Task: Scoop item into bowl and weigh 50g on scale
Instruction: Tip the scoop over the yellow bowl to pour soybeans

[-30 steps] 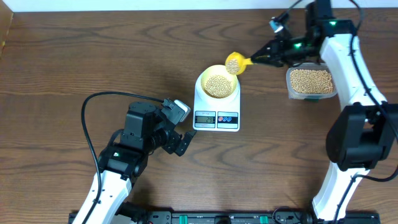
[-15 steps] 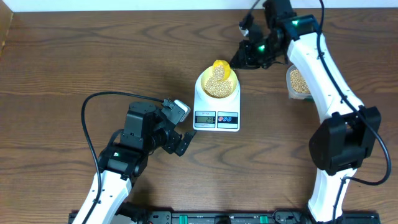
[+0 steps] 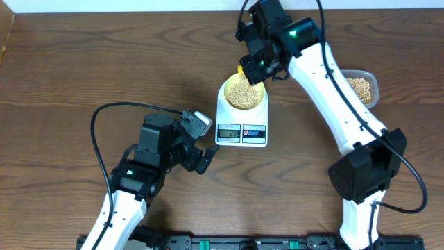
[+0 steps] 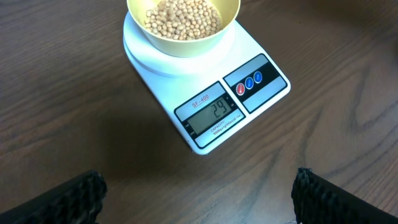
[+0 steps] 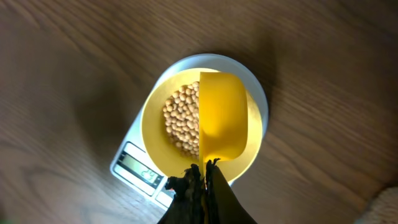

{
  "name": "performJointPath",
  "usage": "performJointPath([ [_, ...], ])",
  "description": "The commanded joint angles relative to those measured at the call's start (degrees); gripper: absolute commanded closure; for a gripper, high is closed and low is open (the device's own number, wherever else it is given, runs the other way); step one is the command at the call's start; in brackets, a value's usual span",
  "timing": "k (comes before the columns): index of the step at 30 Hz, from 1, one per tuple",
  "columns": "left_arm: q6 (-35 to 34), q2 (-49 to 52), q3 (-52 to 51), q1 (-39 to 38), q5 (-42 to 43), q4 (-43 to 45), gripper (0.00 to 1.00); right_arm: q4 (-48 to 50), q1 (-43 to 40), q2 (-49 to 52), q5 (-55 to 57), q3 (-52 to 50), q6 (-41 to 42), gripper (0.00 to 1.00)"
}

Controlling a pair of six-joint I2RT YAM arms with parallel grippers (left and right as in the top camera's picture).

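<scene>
The surface (image 3: 83, 62) was seen to be dark wood with a marked grain and a dull sheen. The scale (image 4: 208, 68) was cased in smooth, faintly glossy white plastic. The bowl (image 4: 186, 47) was finished in smooth matt pale yellow, and the beans (image 4: 183, 15) in it were seen as dry and matt. The spoon (image 5: 222, 115) was moulded in bright, smooth plastic. The tub (image 3: 375, 87) was made of clear plastic.

From overhead we are looking straight down on the whole table (image 3: 83, 62) from far off. Through the left wrist camera we are facing forward and down at the scale (image 4: 273, 87), low and near. Through the right wrist camera we are peering steeply down onto the bowl (image 5: 152, 134), close above. All three views are sharing scale and bowl.
</scene>
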Motion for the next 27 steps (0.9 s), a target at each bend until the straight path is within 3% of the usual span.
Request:
performJointPath([
  [1, 0.8, 0.1, 0.2, 0.2, -0.3, 0.1, 0.02, -1.0, 2.6, -0.7, 7.1, 1.4, -3.8, 0.99],
  [7, 0.8, 0.1, 0.2, 0.2, -0.3, 0.1, 0.02, -1.3, 4.7, -1.2, 12.0, 1.5, -5.0, 0.99],
  [14, 0.8, 0.1, 0.2, 0.2, -0.3, 0.1, 0.02, -1.2, 3.4, -2.5, 10.5, 1.5, -3.9, 0.99],
  [21, 0.8, 0.1, 0.2, 0.2, -0.3, 0.1, 0.02, 0.2, -4.2, -6.3, -0.1, 1.5, 0.0, 0.99],
  [27, 0.8, 0.1, 0.2, 0.2, -0.3, 0.1, 0.02, -1.5, -14.3, -11.5, -0.4, 1.5, 2.0, 0.99],
])
